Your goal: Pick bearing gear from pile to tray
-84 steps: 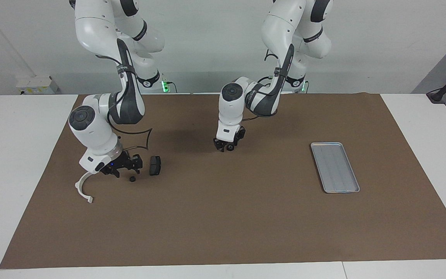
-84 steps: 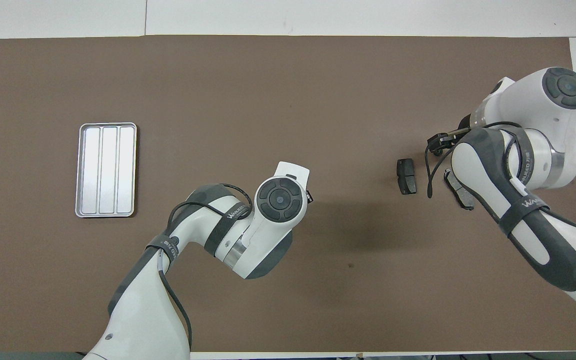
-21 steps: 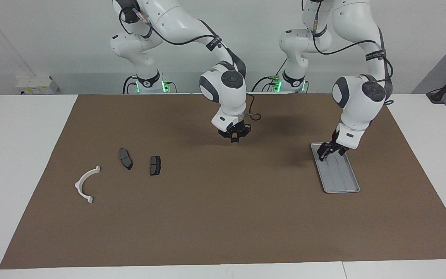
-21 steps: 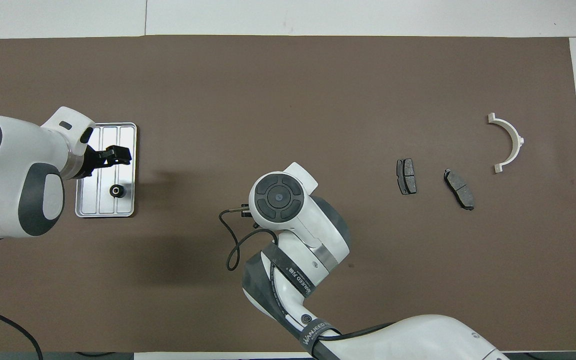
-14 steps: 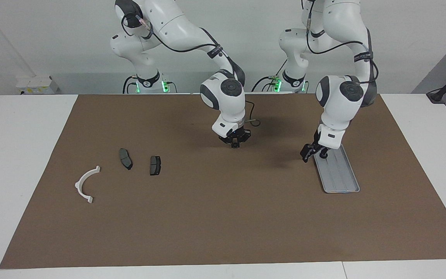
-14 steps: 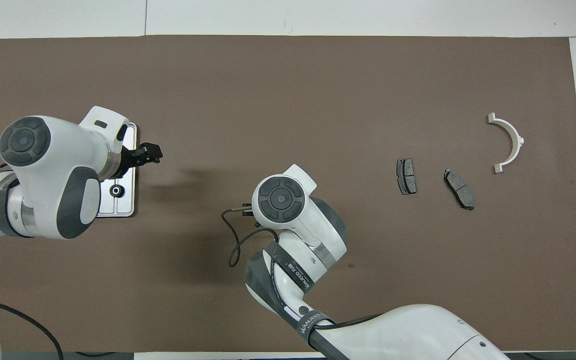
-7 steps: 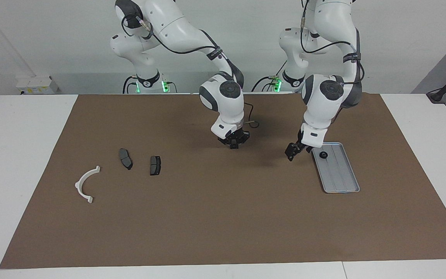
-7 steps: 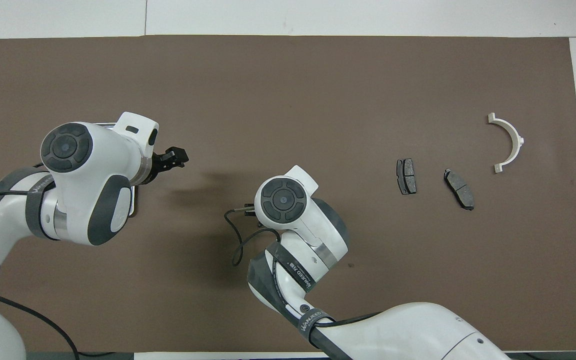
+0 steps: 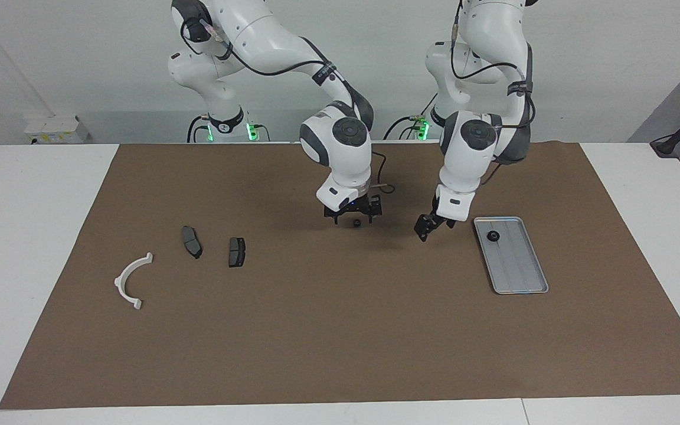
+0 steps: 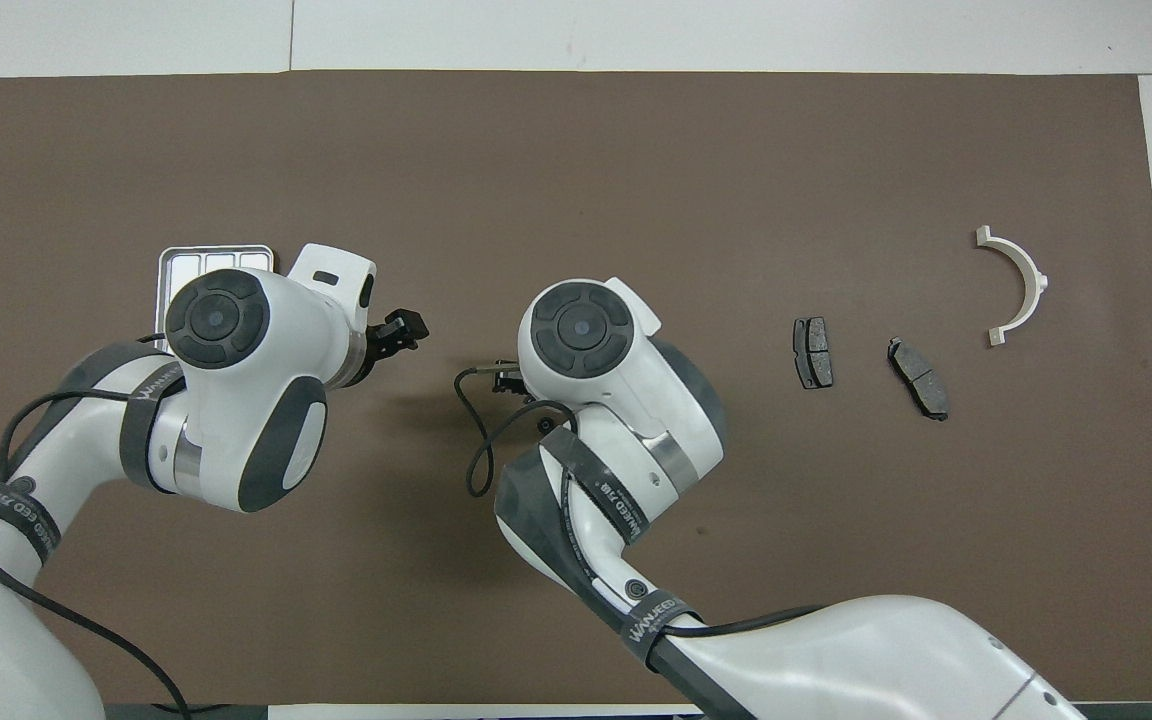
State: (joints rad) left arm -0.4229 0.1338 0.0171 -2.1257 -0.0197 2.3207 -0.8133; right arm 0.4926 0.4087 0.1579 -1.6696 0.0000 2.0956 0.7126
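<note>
A small black bearing gear (image 9: 493,236) lies in the silver tray (image 9: 517,268), at the end nearer the robots. My left gripper (image 9: 424,228) hangs over the mat beside the tray, toward the table's middle, open and holding nothing. Over the middle of the mat my right gripper (image 9: 352,215) is open with its fingers spread. A second small black round piece (image 9: 356,223) sits just below it, free of the fingers. The pile toward the right arm's end holds a white arc (image 9: 132,282) and two brake pads (image 9: 191,242) (image 9: 236,252). From overhead, my left arm hides most of the tray (image 10: 214,258).
The brown mat (image 9: 340,342) covers the table, with white table edges around it. In the overhead view the white arc (image 10: 1016,285) and the brake pads (image 10: 813,352) (image 10: 918,377) lie apart from both arms, and the small black piece (image 10: 544,425) shows beside the right wrist.
My left gripper has left the tray and moved toward the table's middle, leaving the bearing gear in it. My right gripper has opened, and a small black piece now shows beneath it.
</note>
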